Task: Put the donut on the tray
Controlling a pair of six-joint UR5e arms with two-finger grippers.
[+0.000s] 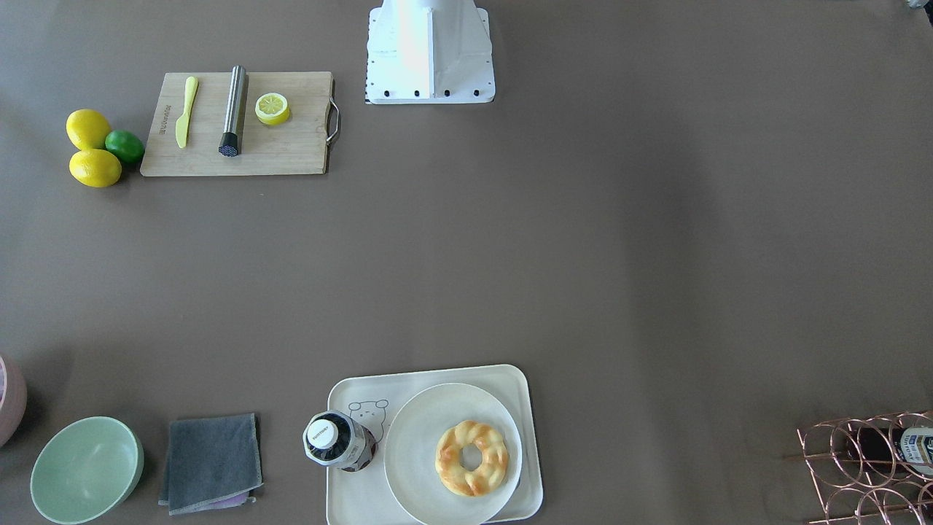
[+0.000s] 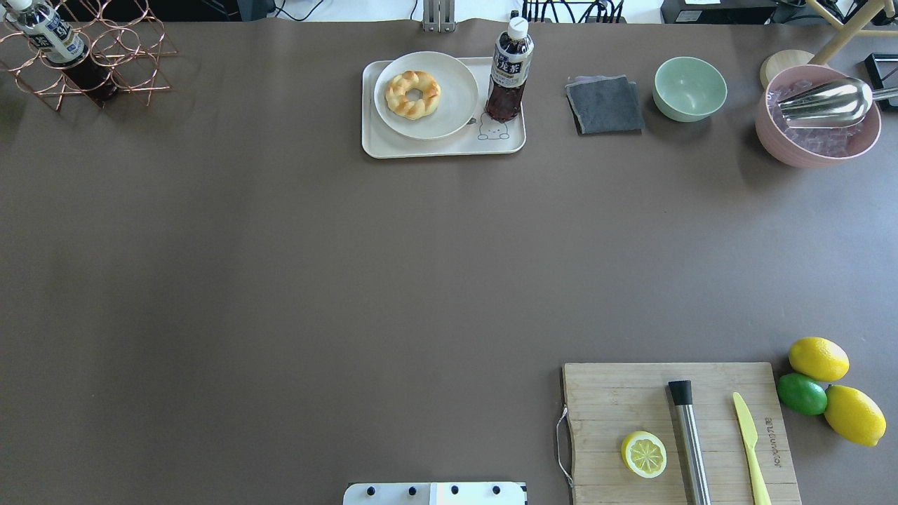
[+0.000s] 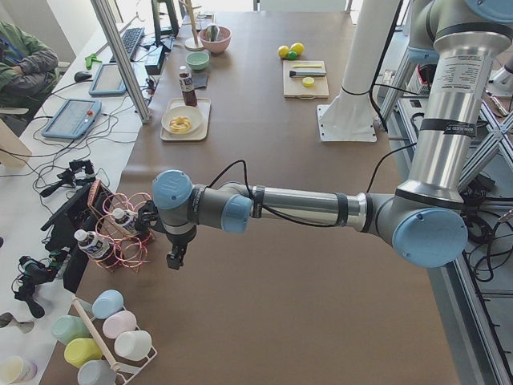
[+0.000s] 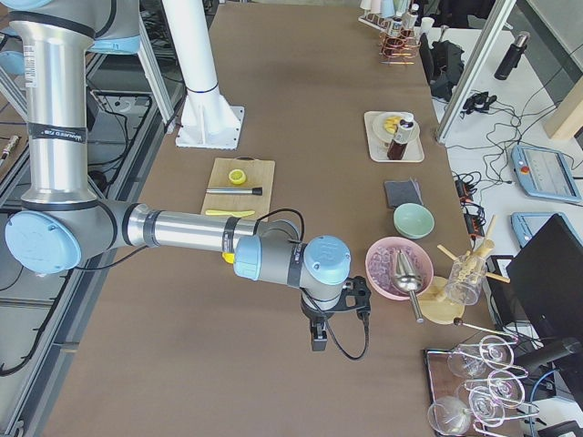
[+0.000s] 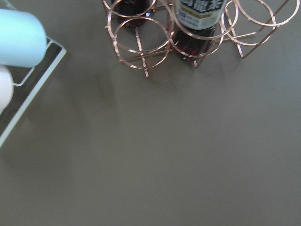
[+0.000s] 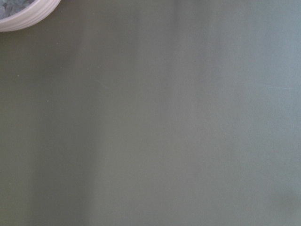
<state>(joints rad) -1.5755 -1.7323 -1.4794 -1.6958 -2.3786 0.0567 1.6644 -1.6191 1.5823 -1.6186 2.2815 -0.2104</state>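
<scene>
The golden twisted donut [image 1: 472, 457] lies on a round white plate [image 1: 419, 426], and the plate stands on the cream tray [image 1: 430, 372] with the bear drawing. In the overhead view the donut [image 2: 413, 94] and the tray [image 2: 435, 149] are at the table's far middle. A dark drink bottle [image 2: 508, 73] stands upright on the tray beside the plate. My left gripper [image 3: 173, 258] hangs over bare table beside a copper wire rack, far from the tray. My right gripper [image 4: 318, 342] hangs near a pink bowl. I cannot tell whether either is open or shut.
A wooden cutting board [image 2: 677, 428] holds a lemon half [image 2: 643, 454], a metal rod and a yellow knife, with lemons and a lime [image 2: 801, 393] beside it. A grey cloth [image 2: 605, 105], green bowl [image 2: 689, 88], pink bowl [image 2: 817, 116] and bottle rack [image 2: 84, 59] line the far edge.
</scene>
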